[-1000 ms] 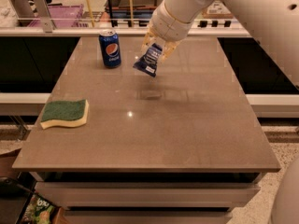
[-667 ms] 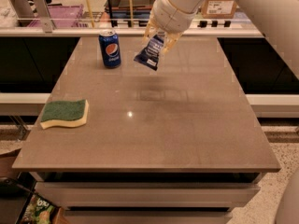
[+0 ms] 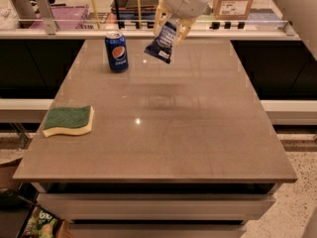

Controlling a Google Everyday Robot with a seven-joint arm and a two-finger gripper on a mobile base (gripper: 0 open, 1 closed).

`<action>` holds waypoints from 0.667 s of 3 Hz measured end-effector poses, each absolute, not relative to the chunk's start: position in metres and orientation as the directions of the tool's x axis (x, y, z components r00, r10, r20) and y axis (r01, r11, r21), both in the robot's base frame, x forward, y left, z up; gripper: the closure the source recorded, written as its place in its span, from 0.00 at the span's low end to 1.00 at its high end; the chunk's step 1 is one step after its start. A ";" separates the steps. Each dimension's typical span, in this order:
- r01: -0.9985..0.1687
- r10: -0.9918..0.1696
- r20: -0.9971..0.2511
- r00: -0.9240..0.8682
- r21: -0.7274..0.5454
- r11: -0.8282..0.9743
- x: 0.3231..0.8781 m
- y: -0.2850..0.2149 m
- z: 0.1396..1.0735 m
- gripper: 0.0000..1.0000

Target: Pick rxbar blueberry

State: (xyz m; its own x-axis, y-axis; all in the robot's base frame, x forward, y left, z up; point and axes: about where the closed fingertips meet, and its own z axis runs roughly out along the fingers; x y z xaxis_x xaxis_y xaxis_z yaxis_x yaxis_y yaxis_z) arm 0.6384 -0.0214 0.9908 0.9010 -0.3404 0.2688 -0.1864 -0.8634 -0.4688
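Observation:
The rxbar blueberry (image 3: 162,45) is a flat dark navy-blue wrapper with white lettering. It hangs tilted in the air above the far part of the table (image 3: 163,133). My gripper (image 3: 171,28) is shut on its upper end, with a yellowish finger on each side, and holds it well clear of the tabletop. The white arm runs up and to the right out of the picture.
An upright blue Pepsi can (image 3: 116,52) stands on the table to the left of the hanging bar. A green and yellow sponge (image 3: 69,120) lies near the table's left edge. A counter with a rail, boxes and bins runs behind the table.
My gripper has lifted the bar higher above the table and moved it a little away from me. The can and the sponge have not moved.

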 end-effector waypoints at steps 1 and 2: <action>-0.171 -0.345 0.305 0.888 -0.476 -0.863 0.633 -0.022 1.016 1.00; -0.171 -0.345 0.305 0.888 -0.476 -0.863 0.633 -0.022 1.016 1.00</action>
